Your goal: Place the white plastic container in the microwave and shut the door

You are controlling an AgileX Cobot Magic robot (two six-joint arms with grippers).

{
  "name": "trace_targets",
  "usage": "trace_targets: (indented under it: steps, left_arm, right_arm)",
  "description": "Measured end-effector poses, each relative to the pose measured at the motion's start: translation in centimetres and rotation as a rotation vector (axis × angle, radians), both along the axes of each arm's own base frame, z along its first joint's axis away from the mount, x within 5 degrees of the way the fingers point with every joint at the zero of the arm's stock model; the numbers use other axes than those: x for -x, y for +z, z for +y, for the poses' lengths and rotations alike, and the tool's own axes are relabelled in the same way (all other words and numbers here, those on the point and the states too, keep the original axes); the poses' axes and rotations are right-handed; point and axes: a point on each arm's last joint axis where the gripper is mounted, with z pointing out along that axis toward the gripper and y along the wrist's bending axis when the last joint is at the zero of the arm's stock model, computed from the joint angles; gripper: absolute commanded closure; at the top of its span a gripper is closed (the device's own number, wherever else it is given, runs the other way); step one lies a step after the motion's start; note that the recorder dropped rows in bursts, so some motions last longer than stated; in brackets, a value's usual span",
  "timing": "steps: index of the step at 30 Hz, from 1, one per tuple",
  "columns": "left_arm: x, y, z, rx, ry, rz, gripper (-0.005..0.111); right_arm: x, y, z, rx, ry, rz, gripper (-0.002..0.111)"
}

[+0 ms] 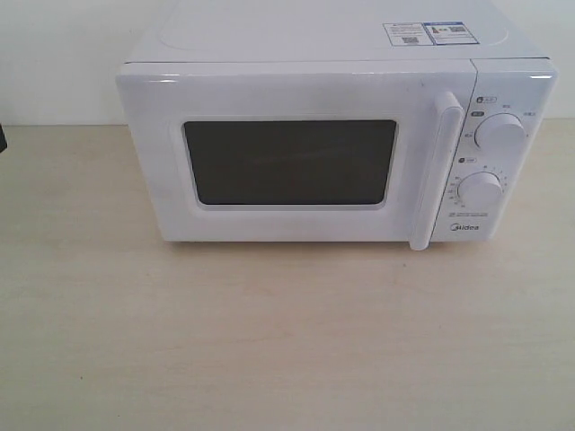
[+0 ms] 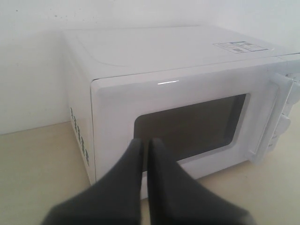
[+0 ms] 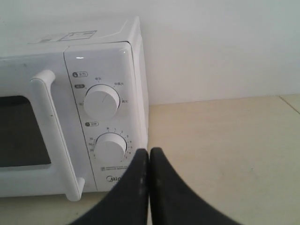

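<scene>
The white microwave (image 1: 332, 135) stands at the back of the table with its door (image 1: 287, 162) shut, dark window facing me and the vertical bar handle (image 1: 431, 171) at the door's right edge. The white plastic container is out of view in all three views. My left gripper (image 2: 146, 143) is shut with nothing in it, held in front of the microwave's (image 2: 178, 93) door near its left corner. My right gripper (image 3: 149, 152) is shut and empty too, in front of the microwave's (image 3: 93, 103) knob panel at its right corner. Neither gripper shows in the exterior view.
Two round knobs (image 1: 499, 133) (image 1: 481, 190) sit on the right panel, and stickers (image 1: 424, 33) lie on the microwave's top. The light wooden table (image 1: 269, 341) stretches in front of the microwave. A white wall (image 3: 220, 47) stands behind. A dark edge (image 1: 3, 139) shows at far left.
</scene>
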Motion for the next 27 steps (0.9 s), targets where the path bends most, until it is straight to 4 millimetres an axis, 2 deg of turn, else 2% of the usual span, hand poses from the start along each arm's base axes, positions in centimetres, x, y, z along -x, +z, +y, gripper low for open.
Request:
trace_targets:
  steps: [5,17,27]
  left_arm:
    - [0.0,0.0,0.0,0.0,0.0,0.0,0.102]
    - [0.0,0.0,0.0,0.0,0.0,0.0,0.102]
    - [0.0,0.0,0.0,0.0,0.0,0.0,0.102]
  right_arm:
    - [0.7,0.4,0.0,0.001,0.004,-0.062,0.108]
    - [1.7,-1.7,0.1,-0.013,0.025,-0.103,0.108]
    - [2.2,-1.7,0.2,0.007,0.036,-0.132,0.108]
